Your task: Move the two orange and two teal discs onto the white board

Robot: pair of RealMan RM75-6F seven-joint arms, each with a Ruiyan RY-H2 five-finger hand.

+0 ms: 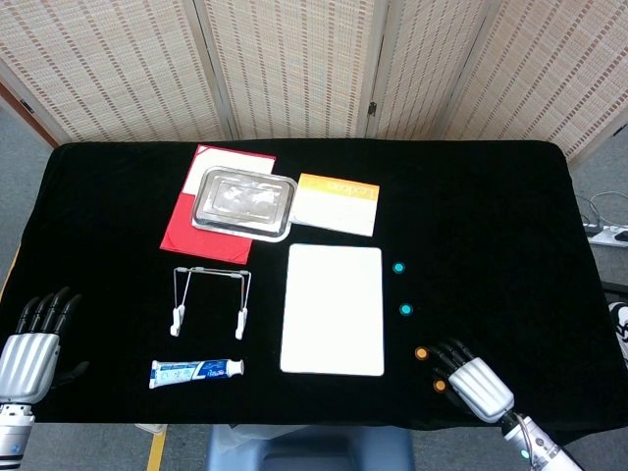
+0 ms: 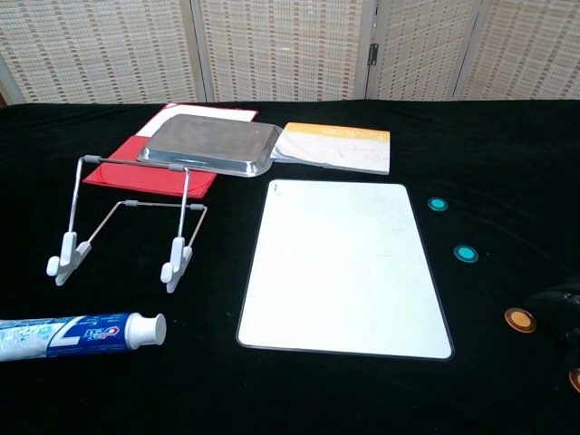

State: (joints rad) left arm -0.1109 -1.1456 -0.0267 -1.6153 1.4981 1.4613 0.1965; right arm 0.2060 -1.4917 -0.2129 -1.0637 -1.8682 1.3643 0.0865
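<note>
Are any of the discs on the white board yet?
No. The white board is bare; all four discs lie on the black cloth to its right.

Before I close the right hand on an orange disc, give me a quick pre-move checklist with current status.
1. White board bare, with room for discs: ok.
2. All four discs off the board: two teal discs and two orange discs on the cloth to its right: ok.
3. Right hand holds nothing, fingers by the orange discs: ok.
4. Fingertip contact with a disc: cannot tell.
5. Left hand at the table's far left edge, away from the work: ok.
6. Path from discs to board unobstructed: ok.
</note>
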